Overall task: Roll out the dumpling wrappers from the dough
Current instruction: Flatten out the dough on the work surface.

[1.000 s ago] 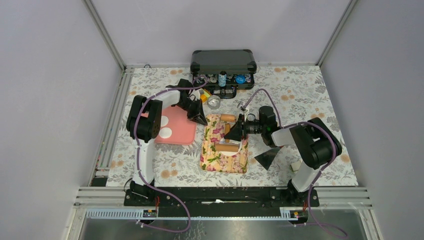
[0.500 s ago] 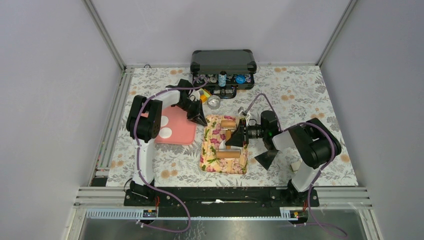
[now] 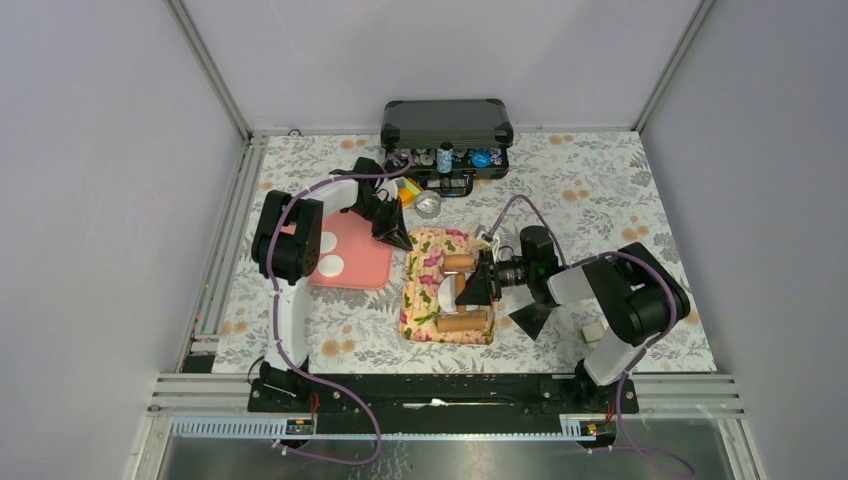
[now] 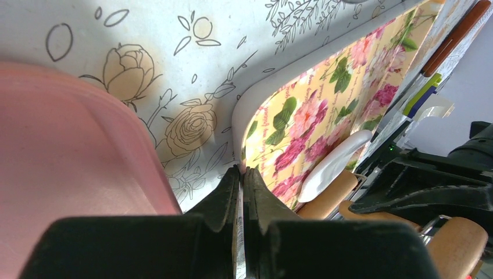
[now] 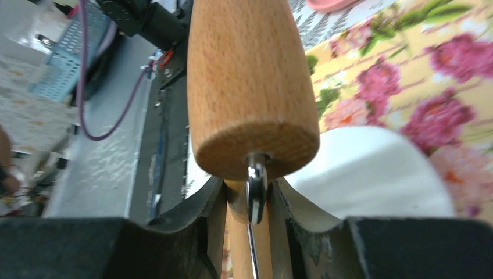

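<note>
Your right tool [image 5: 250,192] is clamped on the wooden stem of the rolling pin [image 5: 250,87], its jaws narrow around it, over the middle of the flowered board [image 3: 425,262]. One of the pin's rollers lies toward the board's far end and the other at its near end. A dumpling wrapper [image 3: 446,290], flat and white, lies on the board between the two rollers, just left of the right tool. These views do not show whether a roller touches it. Your left tool [image 4: 243,174] is closed, finger pressed against finger, with its tips at the white rim of the board's far left corner. Just left of the board, on the desk [image 3: 600,200], sits a pink tray [image 3: 365,262] carrying two more wrappers [image 3: 331,265].
</note>
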